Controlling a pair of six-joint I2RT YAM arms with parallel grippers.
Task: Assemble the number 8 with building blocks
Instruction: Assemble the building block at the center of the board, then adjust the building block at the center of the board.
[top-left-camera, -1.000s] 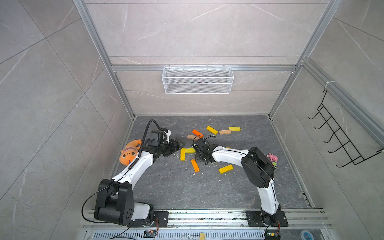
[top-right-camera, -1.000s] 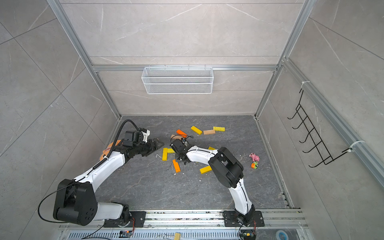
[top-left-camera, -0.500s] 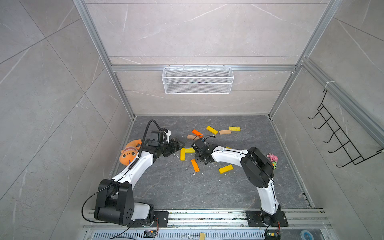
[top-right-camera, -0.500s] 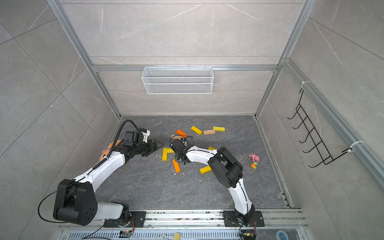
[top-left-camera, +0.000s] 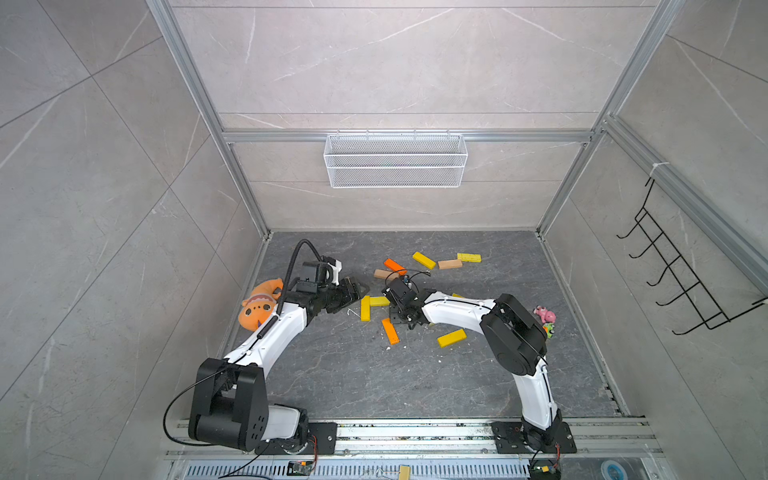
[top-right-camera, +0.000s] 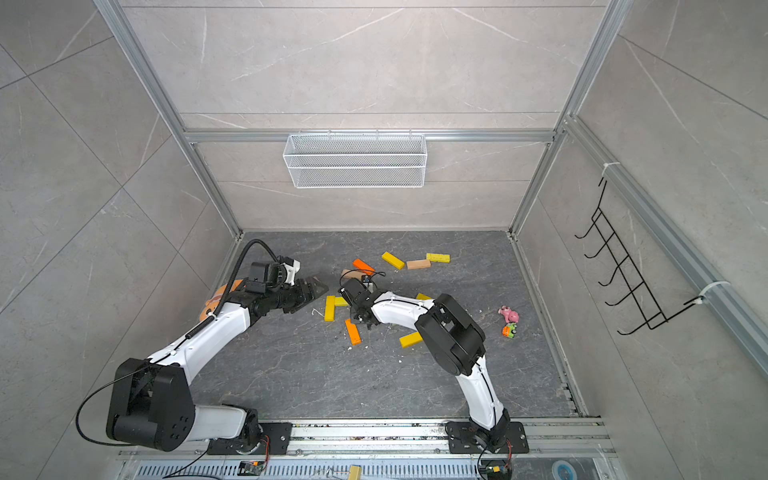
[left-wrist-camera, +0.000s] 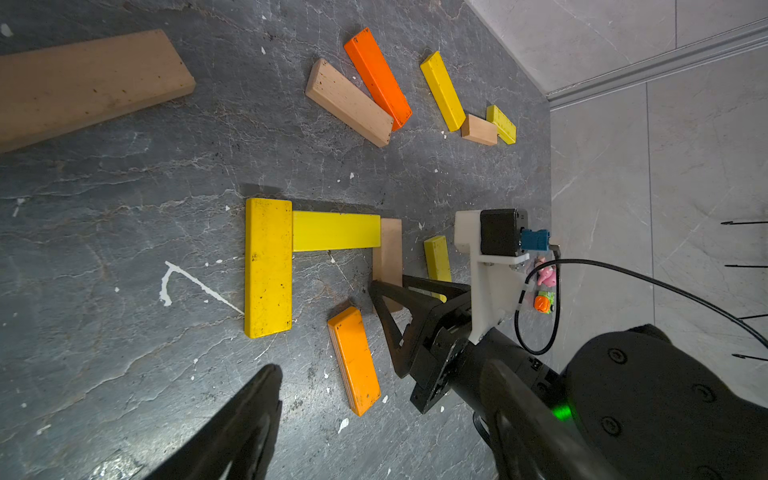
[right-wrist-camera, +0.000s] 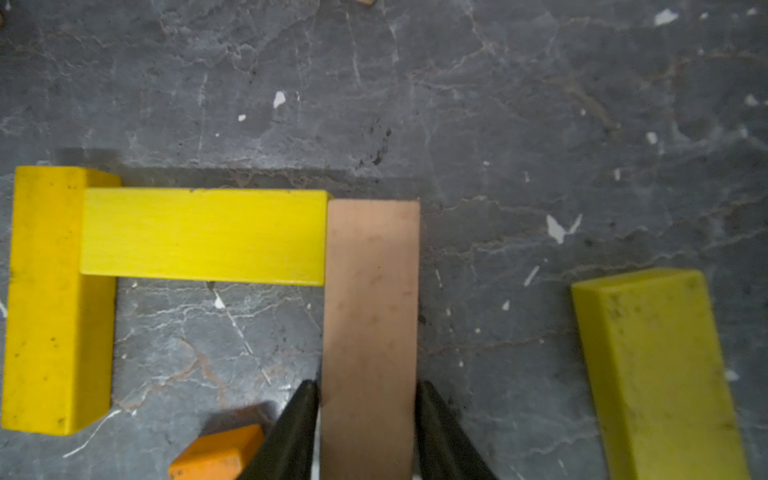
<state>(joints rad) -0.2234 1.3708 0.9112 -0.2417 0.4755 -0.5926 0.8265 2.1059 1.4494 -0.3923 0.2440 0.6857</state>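
The right gripper (right-wrist-camera: 368, 390) is held low over the dark floor (right-wrist-camera: 540, 104), its two black fingers (right-wrist-camera: 291, 432) set closely on either side of the tan block (right-wrist-camera: 370, 291) near one end. A thin pale sliver is seen along one finger, and whether the block is pressed cannot be told. Against the other end of the tan block the end of a yellow crossbar (right-wrist-camera: 203, 237) is butted at a right angle. Beyond that crossbar, on the left arm's side of the tan block, a yellow side block (right-wrist-camera: 58, 299) is laid parallel to it, so a three-sided frame is formed, open toward the robot's bases. An orange block (left-wrist-camera: 355, 359) is seen tilted just beside the flanked end of the tan block, at the frame's open side and apart from it. On the opposite side of the tan block a lone yellow block (right-wrist-camera: 656, 374) is laid, near but not touching. Loose blocks (top-left-camera: 424, 260) of yellow, tan and orange are scattered from the tan block toward the back wall, and one more yellow block (top-left-camera: 451, 338) is found on its base-ward side. The left gripper (top-left-camera: 358, 286) is held with its jaws wide apart and nothing between them, past the yellow side block from the tan block. A plush toy (top-left-camera: 262, 305) is seen well apart from the tan block, behind the left arm.
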